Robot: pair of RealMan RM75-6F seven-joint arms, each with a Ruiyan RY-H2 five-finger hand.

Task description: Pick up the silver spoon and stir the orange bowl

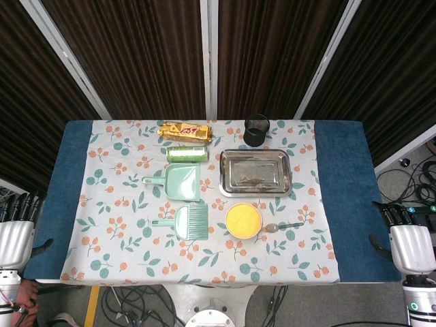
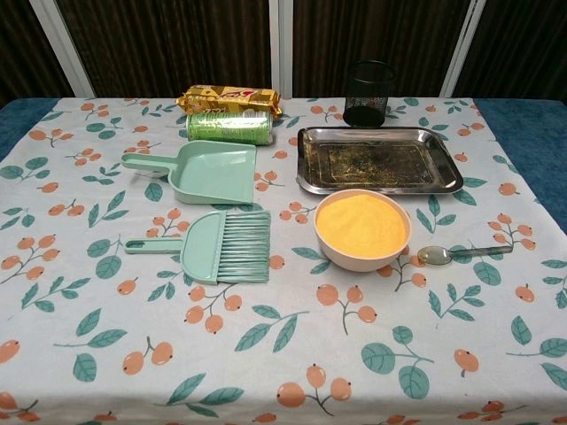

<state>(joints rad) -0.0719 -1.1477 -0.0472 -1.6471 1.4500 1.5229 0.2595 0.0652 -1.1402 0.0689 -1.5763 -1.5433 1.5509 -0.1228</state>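
The silver spoon [image 1: 283, 225] [image 2: 462, 254] lies flat on the floral cloth just right of the orange bowl [image 1: 243, 220] [image 2: 362, 227], bowl end toward it and handle pointing right. The orange bowl is filled with orange material and stands near the table's front centre. My left hand [image 1: 15, 231] hangs off the table's left edge, fingers apart, holding nothing. My right hand [image 1: 410, 238] hangs off the right edge, likewise empty with fingers apart. Both hands are far from the spoon and show only in the head view.
A metal tray [image 1: 255, 172] [image 2: 379, 159] sits behind the bowl. A green dustpan [image 1: 174, 182] [image 2: 199, 169] and brush [image 1: 187, 221] [image 2: 215, 245] lie to the left. A green can [image 1: 187, 153], a gold snack packet [image 1: 184, 131] and a black mesh cup [image 1: 257, 129] [image 2: 368, 92] stand at the back.
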